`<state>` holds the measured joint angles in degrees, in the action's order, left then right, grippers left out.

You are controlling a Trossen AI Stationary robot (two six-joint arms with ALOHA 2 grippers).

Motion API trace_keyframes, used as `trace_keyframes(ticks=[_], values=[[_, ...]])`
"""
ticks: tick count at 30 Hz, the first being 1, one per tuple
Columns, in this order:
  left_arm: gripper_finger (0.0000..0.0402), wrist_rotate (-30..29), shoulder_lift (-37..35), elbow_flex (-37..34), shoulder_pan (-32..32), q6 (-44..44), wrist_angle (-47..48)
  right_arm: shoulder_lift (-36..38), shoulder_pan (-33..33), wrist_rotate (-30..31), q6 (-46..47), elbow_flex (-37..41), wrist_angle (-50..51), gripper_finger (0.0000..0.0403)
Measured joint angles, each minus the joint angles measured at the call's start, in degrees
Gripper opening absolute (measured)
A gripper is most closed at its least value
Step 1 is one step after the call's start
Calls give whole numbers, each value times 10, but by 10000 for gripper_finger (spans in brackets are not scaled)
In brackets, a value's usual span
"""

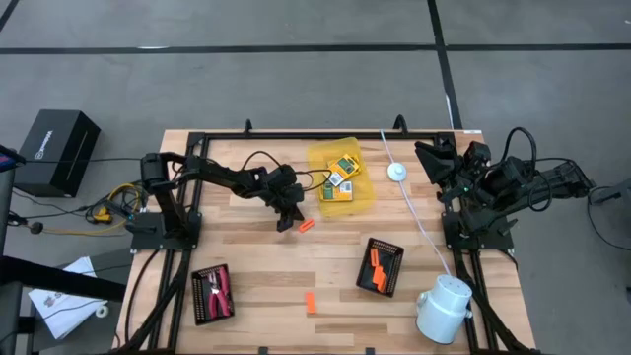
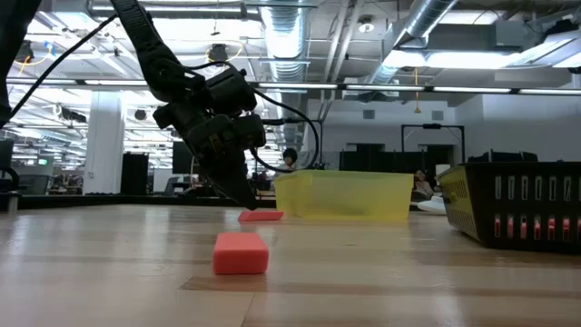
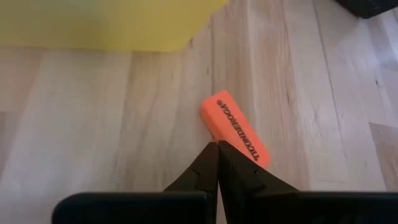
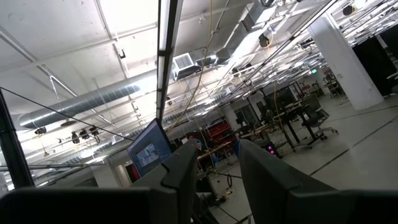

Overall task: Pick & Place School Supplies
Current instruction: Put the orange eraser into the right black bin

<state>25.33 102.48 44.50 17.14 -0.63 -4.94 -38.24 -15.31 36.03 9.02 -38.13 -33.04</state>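
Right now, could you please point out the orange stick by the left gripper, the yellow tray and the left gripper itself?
Orange stick [image 3: 235, 129]: left wrist view, on its printed top face.
Yellow tray [image 1: 361, 197]: high view, on its bare lower right part.
Left gripper [image 3: 217, 148]: left wrist view, where the shut fingertips meet.

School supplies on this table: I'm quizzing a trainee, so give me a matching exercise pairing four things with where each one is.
Things:
1. card boxes
2. red-handled pliers
3. left hand
4. right hand

Places:
A. raised at the table's right edge, fingers apart
B. in the yellow tray
C. shut, tips at an orange stick
D. in the black tray near the left arm's base

Pairs: 1-B, 2-D, 3-C, 4-A
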Motion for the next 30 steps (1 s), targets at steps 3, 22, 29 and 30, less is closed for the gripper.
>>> trace_keyframes(ticks=[3,22,29,30], values=[[0,1,0,0,-3,6,-2,0,0,0,0,0,0,111],[0,16,0,0,-15,9,-16,0,0,0,0,0,1,111],[0,10,0,-2,-16,6,-11,0,0,0,0,0,1,111],[0,10,0,-2,-17,6,-10,0,0,0,0,0,0,111]])
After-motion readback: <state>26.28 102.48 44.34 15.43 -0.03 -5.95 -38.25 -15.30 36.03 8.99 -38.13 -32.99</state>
